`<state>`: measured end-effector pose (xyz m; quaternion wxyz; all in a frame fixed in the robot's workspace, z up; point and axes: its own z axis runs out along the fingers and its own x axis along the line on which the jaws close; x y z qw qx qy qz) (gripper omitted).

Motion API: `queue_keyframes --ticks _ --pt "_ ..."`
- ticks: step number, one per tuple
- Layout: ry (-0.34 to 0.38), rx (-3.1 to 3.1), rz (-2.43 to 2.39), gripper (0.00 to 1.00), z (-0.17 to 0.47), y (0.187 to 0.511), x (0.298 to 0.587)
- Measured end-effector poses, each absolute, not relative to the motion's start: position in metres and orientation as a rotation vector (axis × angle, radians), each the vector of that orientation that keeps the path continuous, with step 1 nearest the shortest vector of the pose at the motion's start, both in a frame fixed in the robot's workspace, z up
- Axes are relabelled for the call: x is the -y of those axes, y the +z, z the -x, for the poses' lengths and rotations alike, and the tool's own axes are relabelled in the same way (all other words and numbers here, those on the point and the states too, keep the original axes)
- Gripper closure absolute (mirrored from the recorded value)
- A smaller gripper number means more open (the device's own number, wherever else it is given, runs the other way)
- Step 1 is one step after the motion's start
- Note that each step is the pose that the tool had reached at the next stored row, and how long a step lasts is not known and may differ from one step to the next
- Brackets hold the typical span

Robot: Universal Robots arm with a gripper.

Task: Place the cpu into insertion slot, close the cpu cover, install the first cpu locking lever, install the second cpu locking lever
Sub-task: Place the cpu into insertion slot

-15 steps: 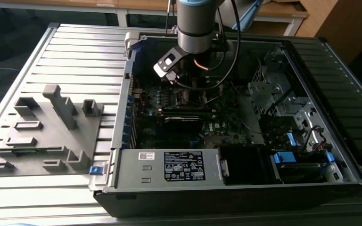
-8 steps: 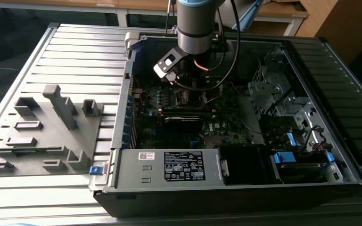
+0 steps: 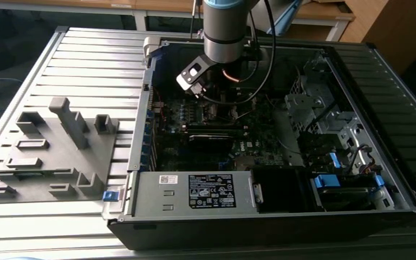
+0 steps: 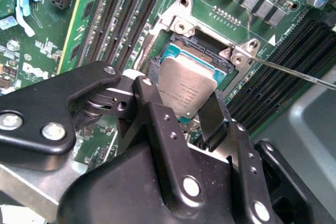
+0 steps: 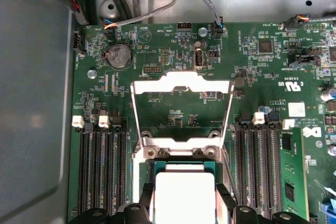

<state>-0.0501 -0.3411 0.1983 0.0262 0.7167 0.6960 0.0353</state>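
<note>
Two jaws gripping the cpu [image 4: 186,90] by opposite edges, over the socket [image 4: 194,45], cpu cover [image 5: 181,81] open, clear of it

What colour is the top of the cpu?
The cpu has a dull silver-grey metal top; the second wrist view shows it best.

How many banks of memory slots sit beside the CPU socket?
2 in the first wrist view: one bank flanks the cpu on one side, the other bank on the opposite side. More may be hidden.

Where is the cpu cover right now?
In the first wrist view the cpu cover is swung open, hinged beside the cpu, between the two memory-slot banks.
</note>
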Motion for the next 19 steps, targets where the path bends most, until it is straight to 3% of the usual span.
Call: queue_keyframes --ticks 19 --pt "0.109 -2.151 -2.215 0.46 0.0525 0.1949 0.3406"
